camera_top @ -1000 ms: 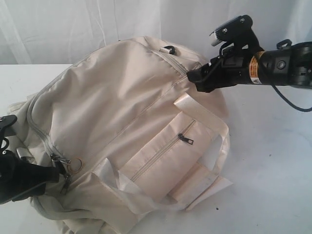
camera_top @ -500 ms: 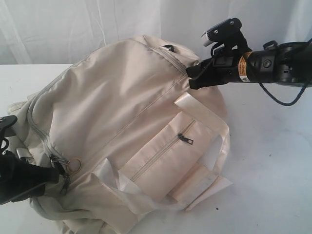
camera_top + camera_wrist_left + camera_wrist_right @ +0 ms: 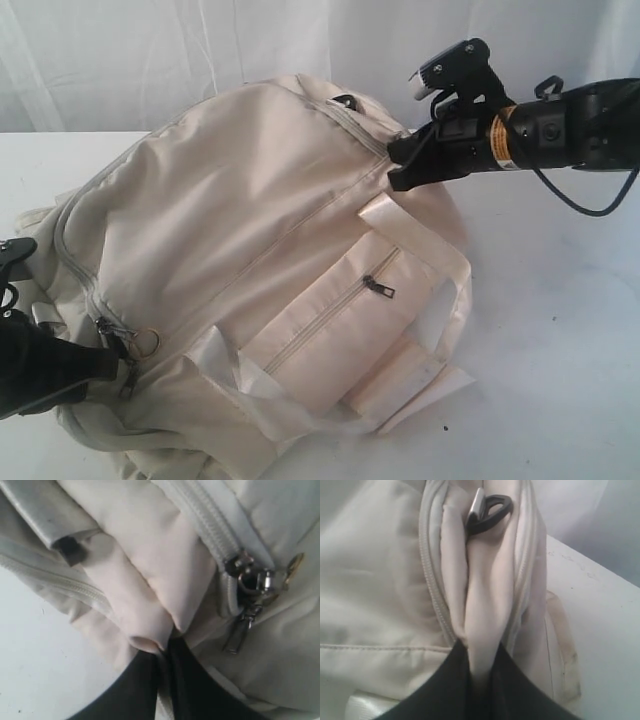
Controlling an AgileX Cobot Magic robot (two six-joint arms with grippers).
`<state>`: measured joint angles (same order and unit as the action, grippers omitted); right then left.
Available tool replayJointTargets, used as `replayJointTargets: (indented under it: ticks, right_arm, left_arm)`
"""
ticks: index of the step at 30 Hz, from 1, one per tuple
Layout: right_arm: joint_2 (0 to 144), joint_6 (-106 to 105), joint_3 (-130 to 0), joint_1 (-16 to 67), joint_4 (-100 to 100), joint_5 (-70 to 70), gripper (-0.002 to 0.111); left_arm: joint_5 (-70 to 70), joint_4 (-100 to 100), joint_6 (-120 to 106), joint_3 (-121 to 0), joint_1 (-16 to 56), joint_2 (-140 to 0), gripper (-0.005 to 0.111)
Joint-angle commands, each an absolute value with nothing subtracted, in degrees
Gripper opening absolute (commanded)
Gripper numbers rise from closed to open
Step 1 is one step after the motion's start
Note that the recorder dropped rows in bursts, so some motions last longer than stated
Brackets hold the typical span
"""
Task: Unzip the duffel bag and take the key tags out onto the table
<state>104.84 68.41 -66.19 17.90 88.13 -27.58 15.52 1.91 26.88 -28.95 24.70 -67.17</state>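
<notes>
The cream duffel bag (image 3: 250,230) lies on the white table (image 3: 560,380) with its main zip closed. My left gripper (image 3: 108,358) is shut on a fold of bag fabric (image 3: 150,625) at the bag's near left end, just beside the metal zipper pulls (image 3: 250,587); those pulls (image 3: 128,345) also show from outside. My right gripper (image 3: 395,168) is shut on a fold of fabric (image 3: 482,625) at the bag's far right end, beside the zip track (image 3: 432,580). The key tags are hidden.
The front pocket has a dark zip pull (image 3: 378,286). Strap handles (image 3: 440,250) lie loose across the pocket side. A black plastic ring (image 3: 490,511) sits at the bag's end. A white curtain (image 3: 150,60) hangs behind.
The right gripper has shifted a little left and down and has closed on the fabric. The left gripper has hardly moved; the zipper pulls have moved slightly down and left.
</notes>
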Motion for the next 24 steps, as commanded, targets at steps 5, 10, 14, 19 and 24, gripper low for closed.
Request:
replayJointTargets:
  ticks: [5, 10, 14, 19, 24]
  right_arm:
    - [101.0, 82.7, -66.4, 17.2, 99.9, -32.7, 0.000]
    - [98.4, 82.7, -66.4, 17.2, 99.9, -32.4, 0.000]
    - [96.4, 82.7, -66.4, 16.9, 99.9, -32.1, 0.000]
    - [94.1, 83.3, -66.4, 15.6, 99.9, -33.0, 0.000]
    - [93.2, 87.9, -66.4, 12.8, 99.9, -40.0, 0.000]
  left_arm:
    - [18.4, -0.5, 26.6, -28.5, 24.7, -67.3, 0.000]
    - [18.6, -1.0, 26.6, -28.5, 24.7, -67.3, 0.000]
    - [18.6, -1.6, 26.6, -28.5, 24.7, -67.3, 0.000]
    - [18.4, -1.8, 26.6, -28.5, 24.7, -67.3, 0.000]
    - [17.4, -1.8, 26.6, -28.5, 24.7, -67.3, 0.000]
